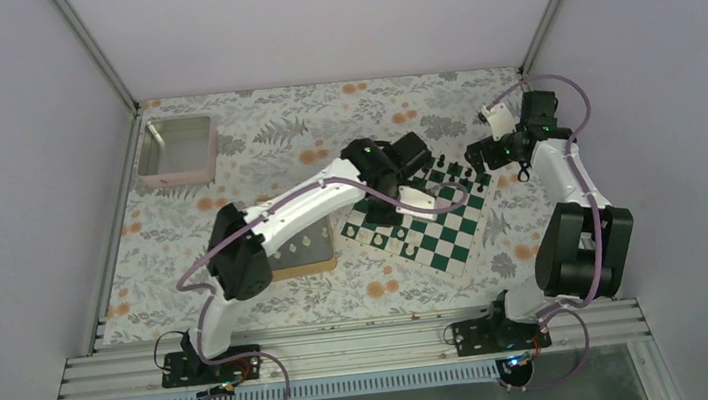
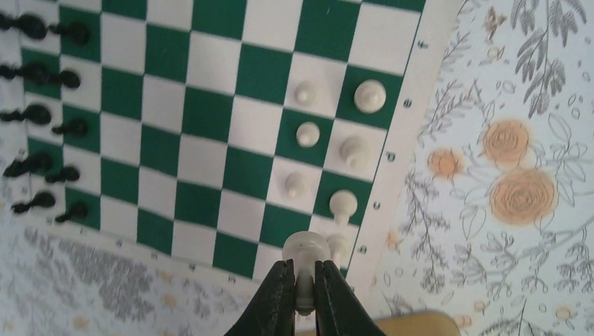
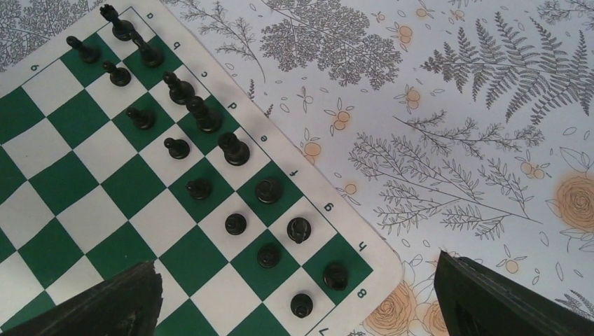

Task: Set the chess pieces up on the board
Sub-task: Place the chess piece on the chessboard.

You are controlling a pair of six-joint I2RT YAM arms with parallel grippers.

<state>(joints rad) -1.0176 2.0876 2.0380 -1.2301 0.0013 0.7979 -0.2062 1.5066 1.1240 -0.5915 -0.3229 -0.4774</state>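
Observation:
The green and white board (image 1: 420, 225) lies mid-table. My left gripper (image 2: 304, 280) is shut on a white chess piece (image 2: 305, 250) and holds it over the board's (image 2: 210, 126) near corner, by several white pieces standing in two rows (image 2: 308, 134). In the top view the left gripper (image 1: 394, 214) hangs over the board's left side. My right gripper (image 3: 298, 308) is open and empty, high over the board's (image 3: 84, 189) far corner where the black pieces (image 3: 235, 148) stand in two rows. The right gripper also shows in the top view (image 1: 479, 158).
A pinkish square tray (image 1: 177, 151) sits at the back left. A gold-rimmed tin (image 1: 301, 255) lies under the left arm, left of the board. Floral cloth (image 1: 320, 113) covers the table. Black pieces (image 2: 42, 126) line the board's left side in the left wrist view.

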